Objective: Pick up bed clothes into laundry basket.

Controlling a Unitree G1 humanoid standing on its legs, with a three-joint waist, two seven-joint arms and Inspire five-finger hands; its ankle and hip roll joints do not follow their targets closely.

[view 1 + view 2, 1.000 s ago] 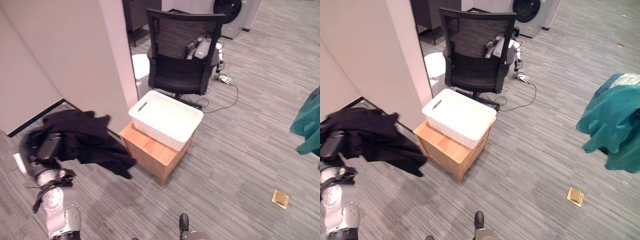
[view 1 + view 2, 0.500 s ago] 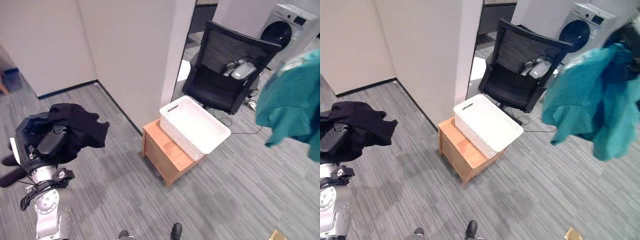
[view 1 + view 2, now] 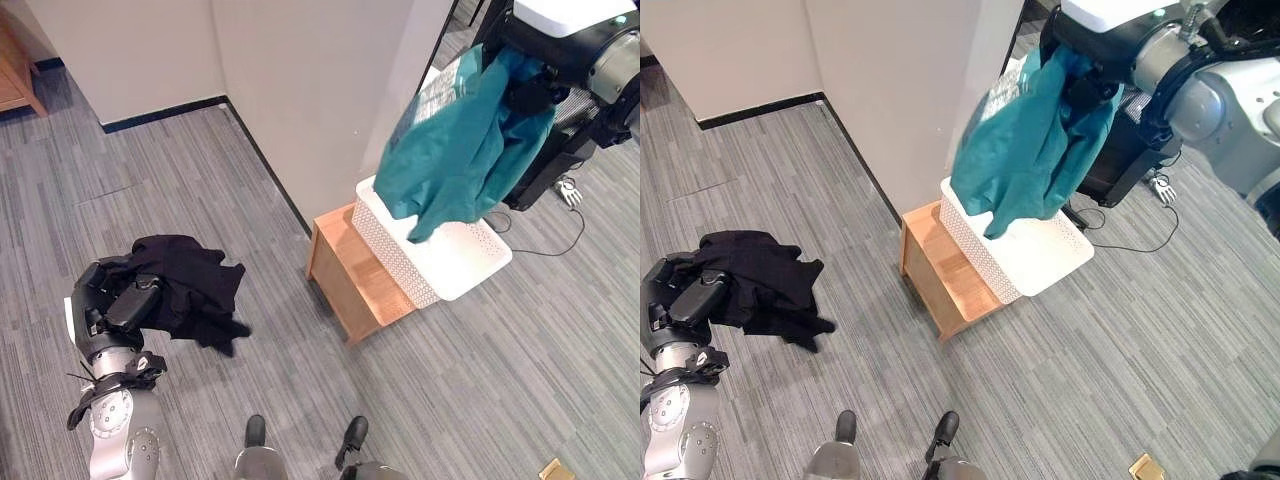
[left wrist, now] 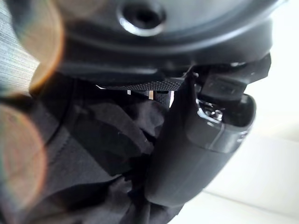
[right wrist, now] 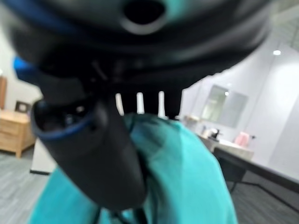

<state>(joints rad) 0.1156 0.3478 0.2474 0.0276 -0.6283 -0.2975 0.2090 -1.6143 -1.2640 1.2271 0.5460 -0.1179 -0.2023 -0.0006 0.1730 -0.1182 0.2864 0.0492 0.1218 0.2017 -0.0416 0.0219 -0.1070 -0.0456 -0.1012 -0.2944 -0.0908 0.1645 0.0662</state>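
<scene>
1. The right hand [image 3: 1088,78] is raised high over the white laundry basket [image 3: 455,262] and is clenched on a teal garment [image 3: 455,150]. In the right wrist view the thumb and fingers are curled into the teal cloth [image 5: 187,172].
2. The teal garment hangs down from that hand in long folds. Its lower tip dangles above the basket's open top, toward the wall-side end. Whether the tip touches the basket's inside cannot be told.
3. The laundry basket has perforated sides and sits on a low wooden stand [image 3: 350,275]. It covers the stand's far part and overhangs its edge, so the stand's near part is bare.
4. The stand is on the grey striped floor [image 3: 200,180], just beside the corner of a pale wall [image 3: 310,90].
5. The left hand [image 3: 125,305] is low at the robot's left side, grasping a black garment [image 3: 195,290]. In the left wrist view the thumb [image 4: 201,154] presses into the black cloth bunched against the palm.
6. The black garment drapes from that hand in a crumpled mass, well apart from the basket.
7. A black office chair [image 3: 1130,150] stands behind the basket, mostly hidden by the teal garment and the right arm.
</scene>
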